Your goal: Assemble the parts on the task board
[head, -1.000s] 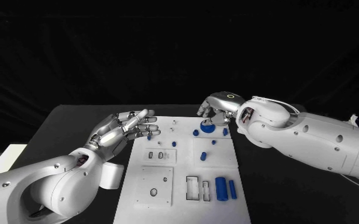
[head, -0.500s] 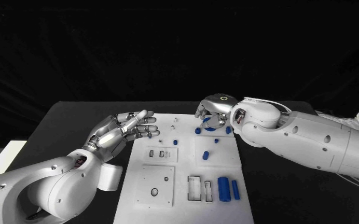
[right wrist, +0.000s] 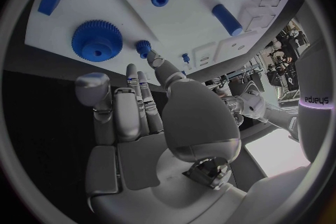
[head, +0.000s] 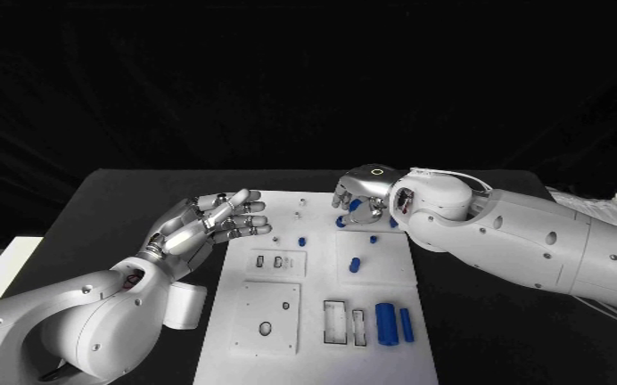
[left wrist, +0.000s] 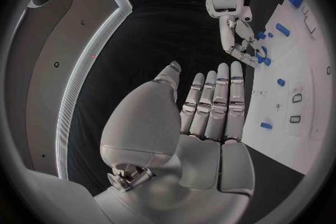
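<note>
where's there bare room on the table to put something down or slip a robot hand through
The black table is bare left of the white board, beyond the left robot hand, and along the board's right edge near the camera. It is crowded at the board's far end, where the right robot hand hangs over the big blue gear and small blue pieces.

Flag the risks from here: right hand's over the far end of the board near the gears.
1. The right hand hovers close over the large blue gear and small gear; its fingers look empty, and a misjudged reach could knock the small gear off its spot.
2. The left hand, open at the task board's left edge, might brush the small blue peg if it sweeps in.
</note>
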You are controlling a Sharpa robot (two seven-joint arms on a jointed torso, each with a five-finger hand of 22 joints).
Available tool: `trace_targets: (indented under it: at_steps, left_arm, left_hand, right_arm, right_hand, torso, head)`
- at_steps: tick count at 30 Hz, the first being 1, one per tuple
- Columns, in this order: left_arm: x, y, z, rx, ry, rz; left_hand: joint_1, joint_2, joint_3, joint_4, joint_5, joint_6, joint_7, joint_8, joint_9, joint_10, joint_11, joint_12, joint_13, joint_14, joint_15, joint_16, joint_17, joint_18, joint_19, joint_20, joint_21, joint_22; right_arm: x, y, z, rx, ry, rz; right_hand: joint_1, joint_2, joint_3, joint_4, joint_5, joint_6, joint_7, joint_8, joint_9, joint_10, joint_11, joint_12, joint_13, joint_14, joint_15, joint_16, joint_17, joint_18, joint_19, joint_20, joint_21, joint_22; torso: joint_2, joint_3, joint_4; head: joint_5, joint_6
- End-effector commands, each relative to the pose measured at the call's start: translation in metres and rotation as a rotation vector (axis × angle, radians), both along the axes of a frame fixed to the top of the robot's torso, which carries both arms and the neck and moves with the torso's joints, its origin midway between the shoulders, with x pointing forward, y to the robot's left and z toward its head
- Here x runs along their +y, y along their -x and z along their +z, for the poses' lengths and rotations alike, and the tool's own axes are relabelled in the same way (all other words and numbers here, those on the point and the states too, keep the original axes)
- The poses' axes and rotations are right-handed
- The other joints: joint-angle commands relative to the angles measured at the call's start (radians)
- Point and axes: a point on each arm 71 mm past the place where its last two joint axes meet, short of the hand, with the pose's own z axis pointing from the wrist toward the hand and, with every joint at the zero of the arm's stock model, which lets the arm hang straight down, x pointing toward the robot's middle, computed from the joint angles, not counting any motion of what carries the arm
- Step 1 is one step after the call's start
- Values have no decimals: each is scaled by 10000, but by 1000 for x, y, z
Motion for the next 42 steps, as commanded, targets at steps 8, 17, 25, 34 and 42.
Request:
trace_targets:
  at_steps: [8, 17, 25, 34, 42]
  left_arm:
    - [-1, 0, 1, -41, 127, -154]
    - [-1, -1, 1, -28, 115, -146]
    - [-1, -1, 1, -1, 109, -139]
    - [-1, -2, 0, 66, 86, -115]
    - [0, -2, 0, 98, 67, -70]
  left_hand:
    - [67, 3, -5, -60, -45, 18, 15, -54, -11, 43, 18, -56, -15, -85, -5, -42, -11, 19, -64, 4, -34, -14]
    - [70, 3, -10, -72, -44, 12, 20, -74, -12, 36, 22, -80, -16, -91, -1, -60, -12, 21, -72, 9, -45, -24]
    - [70, 3, -10, -72, -44, 12, 20, -74, -12, 36, 22, -80, -16, -91, -1, -60, -12, 21, -72, 9, -45, -24]
    - [72, 20, -6, -77, -41, 9, 25, -90, -12, 29, 26, -100, -18, -91, 2, -73, -11, 22, -75, 13, -52, -31]
    - [114, 57, 18, -117, -35, 7, 32, -127, -12, 18, 32, -143, -18, -56, -3, -83, -2, 31, -59, 17, -53, -43]
  right_arm:
    - [1, 0, -8, 391, 609, 30]
    - [2, 0, -9, 417, 616, 39]
    - [2, 0, -8, 328, 538, 44]
    - [5, 3, 5, -1035, -543, 191]
    - [9, 3, 14, -1547, -1029, 99]
  right_hand:
    - [69, -21, 226, 46, 12, 232, 37, 52, 33, 64, 4, 16, 27, 370, 79, 96, 54, -83, -82, 63, 120, 82]
    - [159, 131, 596, 143, -77, 394, 15, 60, 56, 209, -24, 24, 35, 359, 61, 179, 137, -84, -130, 58, 234, 175]
    - [231, 370, 1151, 358, -289, 737, -93, 141, 132, 605, -139, 80, 85, 379, -27, 324, 308, -108, -98, -4, 445, 411]
    - [364, 368, 1902, 619, -408, 1173, -275, 322, 372, 1339, -365, 186, 333, 344, -225, 276, 148, -503, 872, -199, 1872, 2661]
    - [317, 166, 2032, 713, -516, 1145, -267, 288, 422, 1323, -362, 88, 369, 343, -217, 280, 140, -524, 895, -202, 1970, 2794]
  torso:
    - [152, 3, 29]
    - [198, -1, 39]
    - [245, -2, 37]
    - [284, -21, 69]
    - [312, -28, 78]
  head:
    - [2, 36]
    - [-20, 20]
    - [-26, 48]
    - [-32, 84]
    - [3, 152]
